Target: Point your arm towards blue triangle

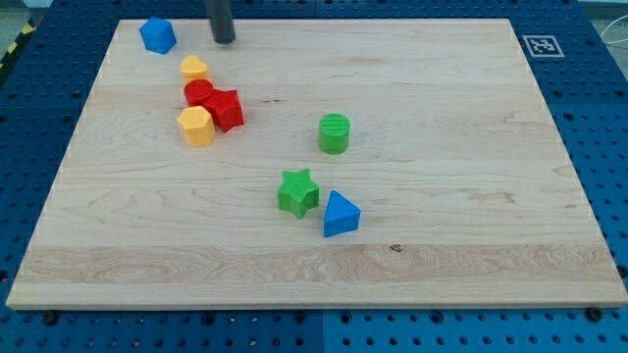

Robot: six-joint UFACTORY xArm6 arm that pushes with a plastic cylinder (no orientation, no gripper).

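Note:
The blue triangle (340, 214) lies on the wooden board (461, 157) a little below the middle, touching or nearly touching a green star (297, 192) on its left. My tip (225, 40) stands near the view's top left, far up and left of the blue triangle. It is to the right of a blue block (157, 35) and apart from it.
A yellow heart-like block (194, 69), a red round block (199, 93), a red star-like block (225, 109) and a yellow hexagonal block (196, 126) cluster at the left. A green cylinder (335, 133) stands near the middle. A marker tag (542, 45) sits at the top right corner.

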